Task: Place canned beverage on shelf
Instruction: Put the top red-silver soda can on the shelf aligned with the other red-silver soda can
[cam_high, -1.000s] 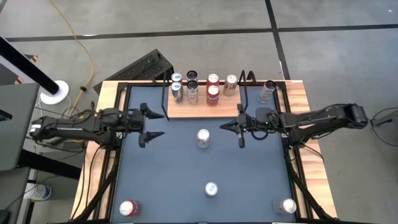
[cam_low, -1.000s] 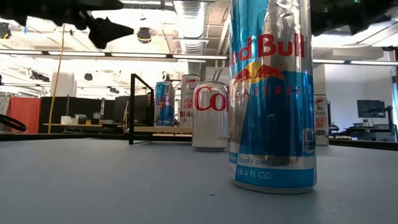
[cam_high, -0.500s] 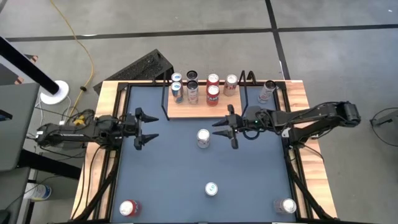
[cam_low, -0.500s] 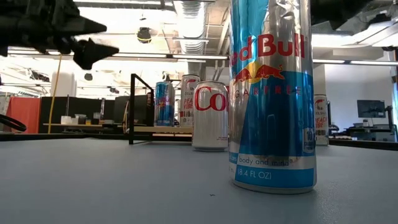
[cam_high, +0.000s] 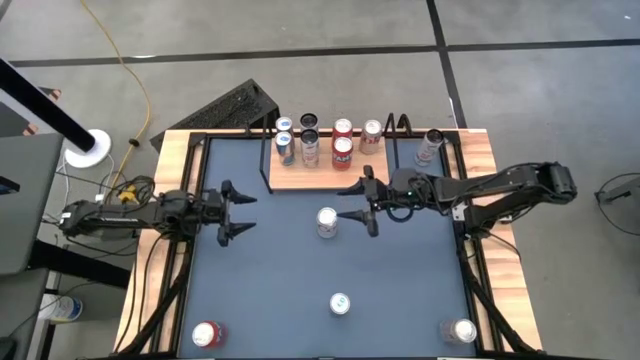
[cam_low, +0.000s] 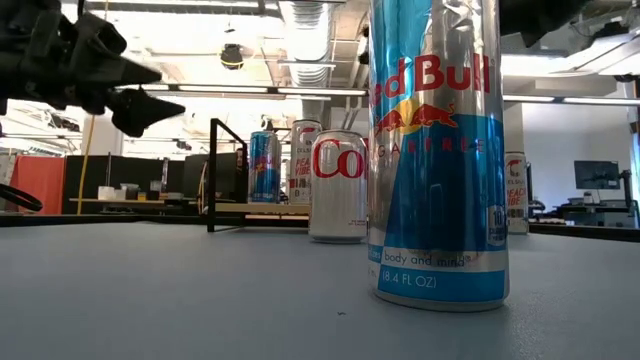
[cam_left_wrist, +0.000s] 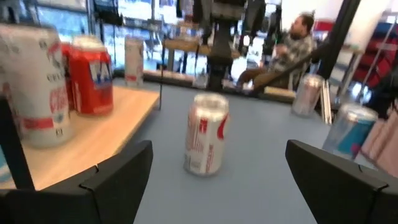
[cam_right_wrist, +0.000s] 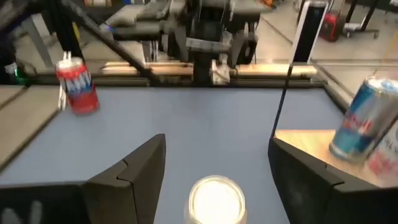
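Your right end effector (cam_high: 359, 205) hovers just right of the silver-and-red canned beverage (cam_high: 327, 222) standing mid-desk, fingers spread, nothing between them. In the right wrist view that can's bright top (cam_right_wrist: 217, 200) sits between the two dark fingers (cam_right_wrist: 134, 169), untouched. Your left end effector (cam_high: 233, 209) waits over the left part of the dark-blue desk (cam_high: 280, 290), fingers apart and empty. The light-wood shelf with black wire side frames (cam_high: 365, 172) stands at the far edge, with several cans on its far half. More cans stand on the desk: a slim silver-and-blue can (cam_high: 340, 303) near centre, a red can (cam_high: 205, 334) near left, a silver can (cam_high: 462, 330) near right.
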